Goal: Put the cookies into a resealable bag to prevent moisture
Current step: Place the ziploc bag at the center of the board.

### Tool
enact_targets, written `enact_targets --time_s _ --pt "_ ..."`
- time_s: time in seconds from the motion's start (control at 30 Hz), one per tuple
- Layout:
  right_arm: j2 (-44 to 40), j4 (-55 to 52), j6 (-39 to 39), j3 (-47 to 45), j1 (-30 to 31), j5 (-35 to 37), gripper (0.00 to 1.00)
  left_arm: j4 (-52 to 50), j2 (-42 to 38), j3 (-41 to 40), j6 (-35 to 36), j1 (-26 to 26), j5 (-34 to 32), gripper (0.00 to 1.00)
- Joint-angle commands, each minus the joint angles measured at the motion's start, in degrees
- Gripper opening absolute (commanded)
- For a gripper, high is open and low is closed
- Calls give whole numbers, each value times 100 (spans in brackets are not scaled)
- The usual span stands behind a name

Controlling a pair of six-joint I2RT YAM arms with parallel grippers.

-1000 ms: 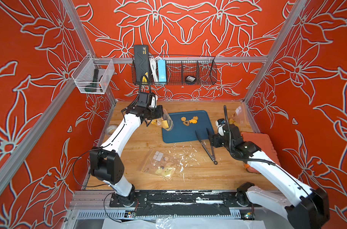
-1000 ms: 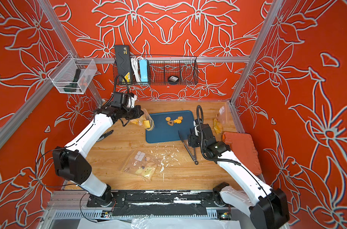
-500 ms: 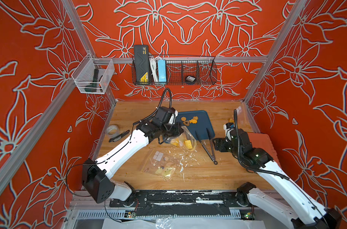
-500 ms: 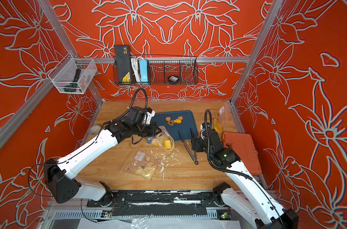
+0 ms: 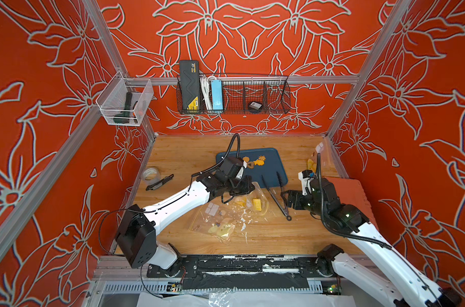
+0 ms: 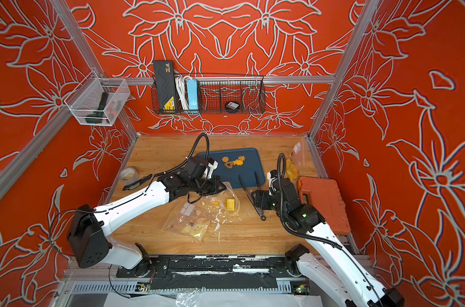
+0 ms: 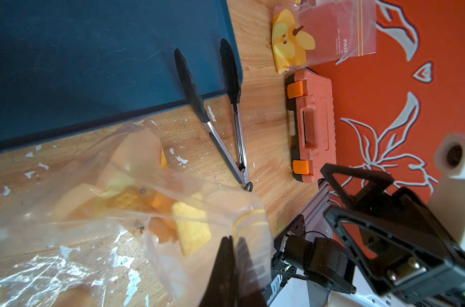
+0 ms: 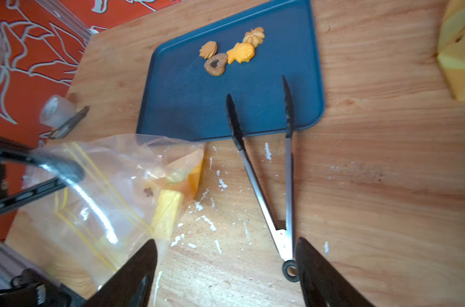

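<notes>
My left gripper (image 7: pixel 232 240), arm stretched toward two o'clock, clamps the resealable bag (image 7: pixel 119 186); right gripper (image 8: pixel 226 242) hangs spread over tongs (image 8: pixel 255 183).

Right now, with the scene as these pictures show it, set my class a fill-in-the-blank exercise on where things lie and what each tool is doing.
1. On the dark blue plastic tray lie ____ small biscuit cookies.
2. The black-tipped metal tongs rest with their handle end on the wooden table and both tips on the ____.
3. The left tool is shut on the clear resealable plastic bag, while the right tool stands ____.

Missing words: four; tray; open.
</notes>
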Motion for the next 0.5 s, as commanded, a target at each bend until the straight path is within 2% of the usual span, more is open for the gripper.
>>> enact_targets --time_s 0.0,0.17,0.3,0.47 --pt "-142 298 784 -258 474 35 79 215 127 163 -59 -5 -148 0" --pt "123 878 1320 -555 1126 369 78 290 268 203 -114 -9 -132 0" --pt "351 1257 1851 -777 1200 488 74 266 289 225 -97 -5 -156 0" --pt "886 1446 2090 -649 1200 483 69 296 283 183 -114 -6 -128 0"
